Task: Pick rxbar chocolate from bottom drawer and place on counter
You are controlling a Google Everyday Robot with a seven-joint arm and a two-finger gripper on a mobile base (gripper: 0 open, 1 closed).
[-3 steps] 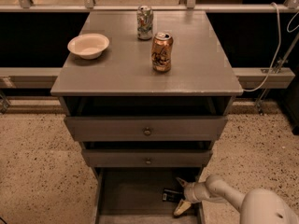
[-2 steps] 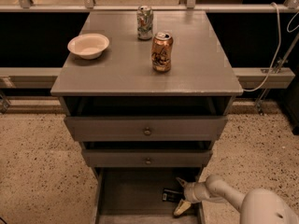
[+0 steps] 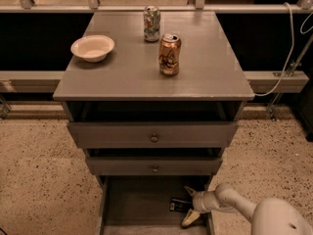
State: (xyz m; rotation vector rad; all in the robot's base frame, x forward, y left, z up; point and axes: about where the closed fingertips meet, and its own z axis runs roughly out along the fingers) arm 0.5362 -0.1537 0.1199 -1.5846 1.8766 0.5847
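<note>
The pincer (image 3: 186, 207) sits low inside the open bottom drawer (image 3: 132, 204), toward its right side, with its two pale fingers (image 3: 190, 218) spread apart, one pointing up and left, the other angled down toward the drawer's front. The black snack bar (image 3: 177, 204) lies flat on the drawer floor just left of the pincer, at the mouth of the spread fingers; whether either finger touches it cannot be told. The white arm (image 3: 232, 203) reaches in from the lower right, over the drawer's right wall. Above the bottom drawer are two shallower drawers (image 3: 154, 151), each with a small round knob, both pulled out a little. On the grey bench (image 3: 205, 67) on top stand a copper can (image 3: 169, 54) near the middle, a silver can (image 3: 152, 23) behind it toward the back edge, and a pale bowl (image 3: 92, 48) at the left. The cabinet stands on a speckled floor (image 3: 34, 170).
</note>
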